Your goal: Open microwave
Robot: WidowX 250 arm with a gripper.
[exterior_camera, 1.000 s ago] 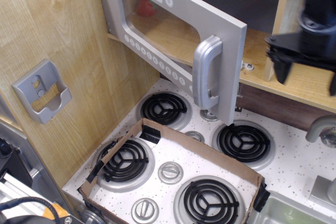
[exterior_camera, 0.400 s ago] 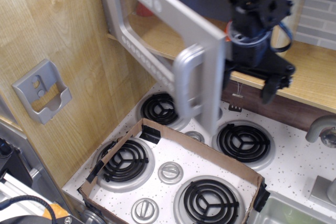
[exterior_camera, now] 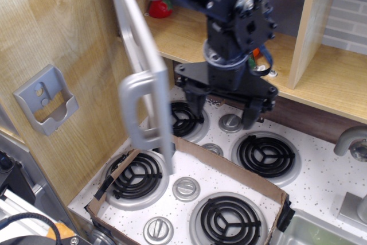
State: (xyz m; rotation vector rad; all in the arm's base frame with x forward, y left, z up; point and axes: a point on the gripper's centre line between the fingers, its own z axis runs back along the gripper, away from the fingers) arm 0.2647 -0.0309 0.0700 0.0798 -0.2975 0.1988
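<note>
The microwave point(exterior_camera: 150, 87) is seen at about 10 o'clock from the centre of the view, its door swung far out so that it is viewed almost edge-on as a thin silver-grey slab running from the top edge down toward the stove. The curved grey handle point(exterior_camera: 136, 110) is carried on the door's lower end, blurred, and hangs just above the front-left burner. Behind the door the wooden shelf point(exterior_camera: 321, 84) is exposed, and a red object point(exterior_camera: 159, 8) is seen on it at 12 o'clock from the handle — too small to be named further.

The gripper point(exterior_camera: 223, 106) is placed at about 3 o'clock from the handle, apart from it, and is pointed downward above the back of the stove. Its two black fingers point(exterior_camera: 250, 113) are spread wide — nothing is held between them. The black arm point(exterior_camera: 235, 21) rises from it to the top edge.

On the speckled white stove top point(exterior_camera: 321, 164), four black coil burners are set, with round silver knobs point(exterior_camera: 186, 188) between them. A strip of cardboard point(exterior_camera: 229, 167) is stood on edge across the stove, enclosing the front burners. A small grey holder point(exterior_camera: 46, 100) is fixed to the wooden wall point(exterior_camera: 69, 38) at 9 o'clock from the handle. A grey tap point(exterior_camera: 351, 142) and part of a sink point(exterior_camera: 321, 230) are seen at 4 o'clock.
</note>
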